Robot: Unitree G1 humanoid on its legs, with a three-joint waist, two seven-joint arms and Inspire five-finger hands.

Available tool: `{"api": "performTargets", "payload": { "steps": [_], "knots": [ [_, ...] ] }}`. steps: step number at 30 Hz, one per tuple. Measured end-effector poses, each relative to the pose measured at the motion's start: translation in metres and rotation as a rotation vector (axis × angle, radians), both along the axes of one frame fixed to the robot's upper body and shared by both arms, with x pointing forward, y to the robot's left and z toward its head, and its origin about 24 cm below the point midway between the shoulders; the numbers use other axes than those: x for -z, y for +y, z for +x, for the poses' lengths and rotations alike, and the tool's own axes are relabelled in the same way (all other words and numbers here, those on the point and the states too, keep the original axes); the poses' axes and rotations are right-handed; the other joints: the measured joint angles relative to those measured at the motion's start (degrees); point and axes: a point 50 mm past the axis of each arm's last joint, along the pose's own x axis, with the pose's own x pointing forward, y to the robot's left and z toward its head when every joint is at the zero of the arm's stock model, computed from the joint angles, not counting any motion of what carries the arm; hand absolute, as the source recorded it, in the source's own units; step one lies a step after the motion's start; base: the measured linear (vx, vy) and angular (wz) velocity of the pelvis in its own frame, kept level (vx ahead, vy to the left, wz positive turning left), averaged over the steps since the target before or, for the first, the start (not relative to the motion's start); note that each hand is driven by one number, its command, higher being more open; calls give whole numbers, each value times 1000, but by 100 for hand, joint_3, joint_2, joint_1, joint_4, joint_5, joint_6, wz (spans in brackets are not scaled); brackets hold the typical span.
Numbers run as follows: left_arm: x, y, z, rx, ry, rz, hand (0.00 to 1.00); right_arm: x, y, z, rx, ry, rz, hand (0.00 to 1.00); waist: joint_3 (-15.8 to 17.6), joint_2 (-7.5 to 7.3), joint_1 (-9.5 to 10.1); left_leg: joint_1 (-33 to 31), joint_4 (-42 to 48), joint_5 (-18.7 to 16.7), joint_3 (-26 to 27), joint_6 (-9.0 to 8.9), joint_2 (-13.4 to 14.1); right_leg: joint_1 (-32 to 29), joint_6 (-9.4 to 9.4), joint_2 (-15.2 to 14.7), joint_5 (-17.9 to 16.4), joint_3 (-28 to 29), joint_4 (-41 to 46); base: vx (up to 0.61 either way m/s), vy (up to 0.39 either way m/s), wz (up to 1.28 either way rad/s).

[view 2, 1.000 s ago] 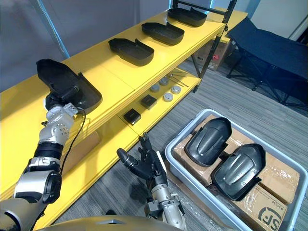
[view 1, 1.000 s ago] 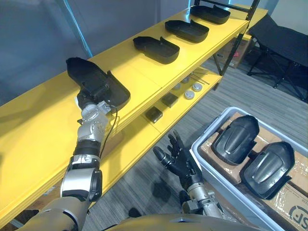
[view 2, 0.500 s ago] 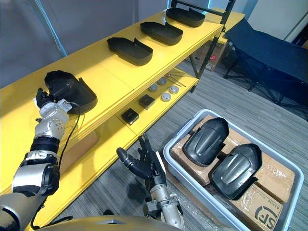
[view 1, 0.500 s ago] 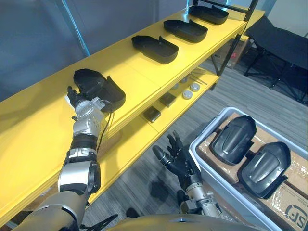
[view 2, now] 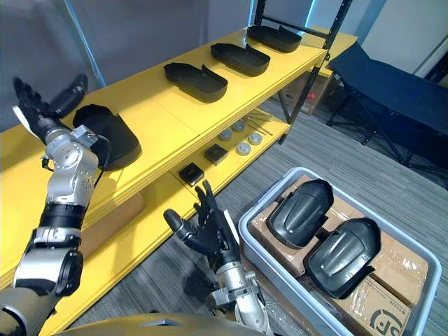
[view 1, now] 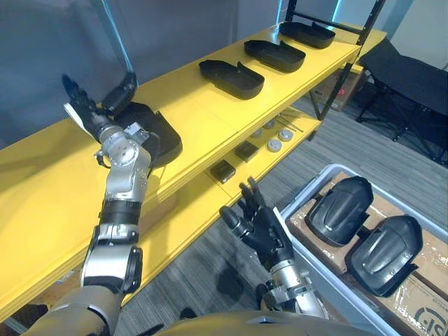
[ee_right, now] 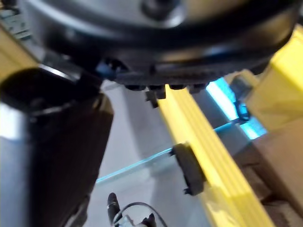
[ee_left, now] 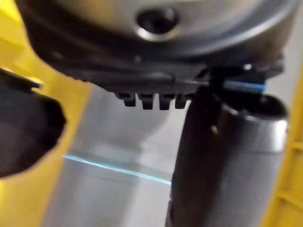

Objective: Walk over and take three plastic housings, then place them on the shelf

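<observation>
On the top board of the yellow shelf [view 1: 203, 112], close to its front edge, the nearest black housing [view 2: 115, 140] lies flat with nothing gripping it. The left hand [view 1: 93, 113] hangs above and just behind it, toward the grey wall, with fingers and thumb spread wide and holding nothing. Hand and housing are apart, though the forearm crosses in front of the housing's near side.

Farther along the same board is a row of three more housings, well spaced; the second housing [view 1: 231, 75] is the closest of that row.

Down on the floor to the right stands a grey bin [view 1: 305, 191]. It holds two spare housings, one [view 1: 341, 210] beside the other [view 1: 388, 245], resting on cardboard boxes. The right hand [view 1: 257, 225] hovers low between the shelf and the bin, fingers fanned out and empty.

I judge the placing of this housing to be finished, with the hand off the part. The next move calls for drawing the left arm back clear of the housing's raised rim without nudging it toward the edge. If the count is not yet met, the robot should then turn toward the bin for another. The right hand is nearer the bin and better placed for that reach.
</observation>
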Motion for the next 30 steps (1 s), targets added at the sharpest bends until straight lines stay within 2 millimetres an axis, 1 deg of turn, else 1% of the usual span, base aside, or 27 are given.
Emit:
{"api": "performTargets", "payload": {
  "steps": [1,2,3,4,5,6,7,8,10,12,14,15,17,18,19,21,23,24,25,28,30],
  "knots": [
    [-3,-11,-10,61,-72,6,100,-18,-5,10,41,-103,-9,100,-52,4,101,27,0,5,-50,3,-4,59,-8,0,-6,-54,-4,-13,2,21],
    [-2,-15,-13,86,-89,6,100,-24,-8,14,61,-146,-19,100,-94,11,128,26,0,11,-86,1,-7,78,-15,-2,-13,-101,-6,-16,-2,24],
    [4,-21,-18,141,-103,-3,100,-38,-12,23,101,-224,-37,100,-184,24,205,28,-1,28,-148,1,-10,110,-26,-3,-22,-168,-7,-10,-6,20],
    [8,-24,-20,170,-106,-18,100,-44,-15,27,119,-258,-39,100,-232,33,230,25,-1,38,-170,2,-7,120,-30,-2,-26,-197,-10,-24,-12,28],
    [15,-28,-23,223,-109,-58,100,-55,-19,36,145,-324,-30,100,-277,47,275,37,-1,60,-256,-3,-2,170,-44,-4,-47,-293,-20,-18,-8,27],
    [18,-29,-25,244,-110,-74,100,-59,-21,39,154,-350,-26,100,-294,52,295,41,-2,74,-295,-1,0,189,-54,-5,-61,-338,-17,-45,-22,31],
    [23,-32,-29,275,-116,-103,100,-67,-23,44,168,-388,-15,100,-339,70,364,26,-2,101,-340,-3,9,195,-92,-4,-98,-399,-16,-45,-25,28],
    [22,-34,-36,291,-134,-99,100,-74,-23,45,166,-420,-3,100,-349,88,394,6,-2,126,-409,-8,14,213,-105,-6,-117,-479,-22,-51,-29,27],
    [18,-37,-48,322,-174,-79,100,-79,-20,44,138,-445,10,100,-368,118,438,-18,-2,142,-536,-25,15,278,-111,-15,-130,-615,-42,-15,-17,34],
    [12,-41,-62,378,-225,-41,100,-78,-13,43,94,-443,13,100,-464,153,521,-83,-1,149,-646,-38,12,303,-112,-35,-129,-762,-104,10,-8,28],
    [8,-52,-84,474,-273,24,100,-76,-6,42,57,-424,0,100,-504,177,641,-101,2,153,-815,-41,0,400,-95,-83,-155,-944,-121,52,11,37],
    [12,-58,-97,530,-273,74,100,-74,-4,42,47,-410,-15,100,-554,179,725,-129,10,154,-883,-42,-2,414,-81,-88,-182,-1023,-116,50,0,38],
    [18,-60,-109,579,-256,123,100,-73,-4,41,50,-408,-34,100,-594,187,840,-186,16,164,-980,-45,-8,416,-68,-88,-190,-1113,-119,56,-15,29],
    [30,-58,-120,624,-202,161,100,-72,-4,41,52,-406,-37,100,-592,190,975,-213,18,177,-1039,-50,-18,429,-49,-88,-196,-1186,-118,48,-8,25],
    [36,-56,-122,629,-173,169,100,-72,-4,42,53,-406,-37,100,-593,189,997,-222,18,180,-1051,-50,-24,435,-49,-89,-200,-1209,-121,26,2,26],
    [58,-50,-128,653,-42,197,100,-72,-6,42,62,-404,-39,100,-595,169,1001,-266,17,194,-1123,-50,-26,442,-73,-91,-231,-1274,-131,24,1,15],
    [84,-48,-131,689,95,189,100,-71,-9,42,81,-394,-41,100,-594,160,997,-276,14,193,-1125,-50,-26,442,-55,-92,-244,-1280,-147,12,0,2],
    [91,-48,-132,693,135,197,100,-70,-10,41,87,-387,-41,100,-596,157,993,-278,14,191,-1123,-51,-26,441,-54,-92,-244,-1278,-153,0,0,0],
    [102,-49,-135,704,200,210,100,-66,-13,39,105,-363,-38,100,-602,140,991,-282,14,183,-1117,-58,-25,441,-54,-91,-245,-1273,-165,31,7,-3],
    [121,-55,-143,756,309,177,100,-50,-19,30,165,-253,-36,100,-617,111,983,-286,16,163,-1075,-70,-12,424,-59,-86,-250,-1237,-194,55,7,-7],
    [129,-60,-144,780,350,169,100,-42,-22,25,177,-206,-50,100,-615,116,976,-286,18,164,-1012,-64,-5,399,-77,-81,-240,-1200,-193,47,2,-10]
  ]
}}
